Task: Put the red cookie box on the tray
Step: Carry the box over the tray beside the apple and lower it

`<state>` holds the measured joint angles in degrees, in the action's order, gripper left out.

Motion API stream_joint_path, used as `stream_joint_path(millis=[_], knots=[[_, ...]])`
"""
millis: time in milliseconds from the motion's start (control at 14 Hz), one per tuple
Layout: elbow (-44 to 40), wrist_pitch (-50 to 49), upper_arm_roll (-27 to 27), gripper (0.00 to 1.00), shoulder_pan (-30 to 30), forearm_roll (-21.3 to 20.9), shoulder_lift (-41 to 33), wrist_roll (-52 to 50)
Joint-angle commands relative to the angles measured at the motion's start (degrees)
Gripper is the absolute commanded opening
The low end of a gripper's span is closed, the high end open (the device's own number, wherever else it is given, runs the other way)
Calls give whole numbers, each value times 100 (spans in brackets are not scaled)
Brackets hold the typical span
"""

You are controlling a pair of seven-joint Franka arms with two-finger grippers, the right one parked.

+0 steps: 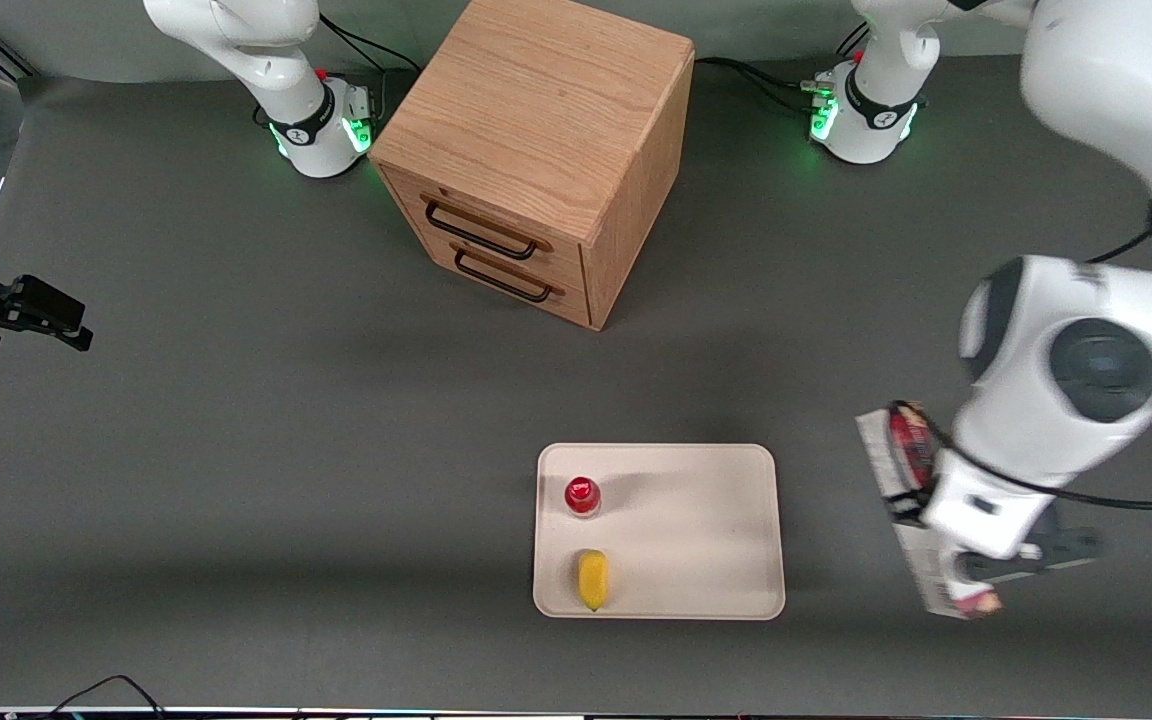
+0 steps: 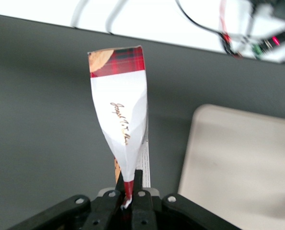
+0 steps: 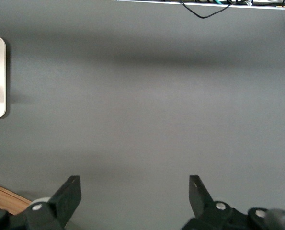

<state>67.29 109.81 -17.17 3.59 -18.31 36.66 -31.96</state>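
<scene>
The left arm's end effector [image 2: 129, 194] is clamped on the red cookie box [image 2: 120, 120], its two fingers pressed together on the thin box near its middle, so the box projects away from the wrist edge-on. That pinch across the thin dimension looks chosen because the box is too long and flat to be spanned any other way. In the front view the red cookie box [image 1: 904, 500] is held near the working arm's end of the desk [image 1: 236, 450], just beside the tray [image 1: 696, 540] but not over it; it is clear of the desk. The tray carries a small red-capped bottle [image 1: 582, 495] and a yellow item [image 1: 592, 578] along one short side, leaving the part nearest the box bare, which seems the natural landing spot.
</scene>
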Motion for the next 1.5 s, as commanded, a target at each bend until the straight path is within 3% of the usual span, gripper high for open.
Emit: stream_joint_path(millis=[0,357,643,857,1071,1429], knots=[[-58,486,-287,0,106,-208,428,-126],[-41,1506,-287,0,528,-348,1228,-82],[-67,1799,-269,0,591,-830,1650,-108],[47,1807,-252,0,582,-955,1669,-135],[319,2613,-217,0,573,-998,1669,-397],[364,2712,-208,0,573,-1174,1677,-460]])
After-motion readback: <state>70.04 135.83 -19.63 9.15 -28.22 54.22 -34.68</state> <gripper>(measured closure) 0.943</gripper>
